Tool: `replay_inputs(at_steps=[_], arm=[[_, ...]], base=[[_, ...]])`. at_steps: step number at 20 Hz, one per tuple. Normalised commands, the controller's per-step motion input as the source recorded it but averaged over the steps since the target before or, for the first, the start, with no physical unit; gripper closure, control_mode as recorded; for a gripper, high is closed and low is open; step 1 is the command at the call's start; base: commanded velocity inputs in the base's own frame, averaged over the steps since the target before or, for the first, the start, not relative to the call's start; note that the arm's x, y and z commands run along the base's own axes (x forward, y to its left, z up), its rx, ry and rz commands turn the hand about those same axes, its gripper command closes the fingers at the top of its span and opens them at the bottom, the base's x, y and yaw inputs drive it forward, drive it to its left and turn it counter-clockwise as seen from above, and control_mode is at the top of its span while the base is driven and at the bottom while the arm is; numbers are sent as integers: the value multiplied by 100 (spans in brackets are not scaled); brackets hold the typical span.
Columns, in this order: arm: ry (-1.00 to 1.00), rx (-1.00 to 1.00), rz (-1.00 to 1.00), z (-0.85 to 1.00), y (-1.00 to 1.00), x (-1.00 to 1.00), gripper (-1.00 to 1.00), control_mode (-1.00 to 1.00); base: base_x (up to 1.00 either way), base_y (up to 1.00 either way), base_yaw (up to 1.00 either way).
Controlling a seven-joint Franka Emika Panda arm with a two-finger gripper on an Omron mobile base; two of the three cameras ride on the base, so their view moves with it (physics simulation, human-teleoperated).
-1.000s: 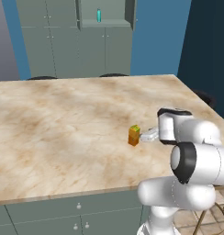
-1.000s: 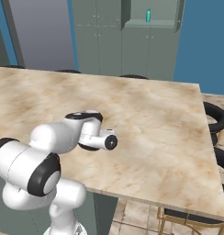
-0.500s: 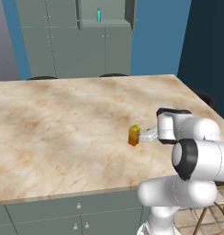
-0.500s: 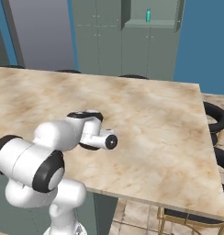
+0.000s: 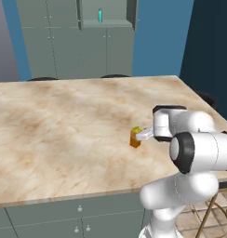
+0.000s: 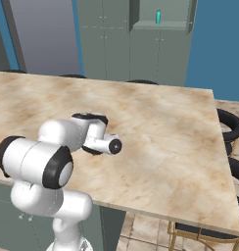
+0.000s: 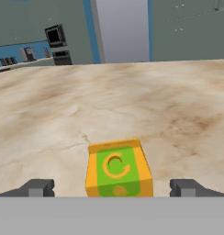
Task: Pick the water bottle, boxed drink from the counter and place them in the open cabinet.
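Note:
The boxed drink (image 5: 135, 137), an orange carton with a yellow-green top, stands upright on the marbled counter (image 5: 64, 121) near its right front. My gripper (image 5: 143, 135) reaches in level from the right and is open. In the hand view the boxed drink (image 7: 118, 169) sits between the two dark fingertips (image 7: 38, 187), with a gap on each side. The teal water bottle (image 5: 100, 16) stands upright on a shelf of the open cabinet (image 5: 116, 22) at the far wall. The right base view has the water bottle (image 6: 158, 17) there too, and my hand (image 6: 111, 145) hides the carton.
Dark stools stand at the counter's far edge (image 5: 114, 76) and right side (image 6: 230, 128). A gold-legged stool (image 5: 213, 209) is beside my base. Grey-green drawer fronts (image 5: 78, 216) run below the counter's near edge. Closed grey-green cupboards (image 5: 50, 42) flank the open cabinet.
The hand has edged a little left toward the carton, bringing the open fingers around it. The carton and the bottle have not moved.

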Motion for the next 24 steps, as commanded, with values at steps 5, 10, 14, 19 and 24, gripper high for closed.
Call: replay_inputs(at_steps=[5,10,14,19,24], arm=[[0,0,0,-12,6,13,-100,-100],[0,0,0,-15,8,19,-100,-100],[1,0,0,-4,0,19,-100,-100],[1,0,0,-6,0,9,-100,-100],[0,0,0,-12,2,17,-100,-100]], base=[[0,0,0],[0,0,0],[0,0,0],[0,0,0],[0,0,0]])
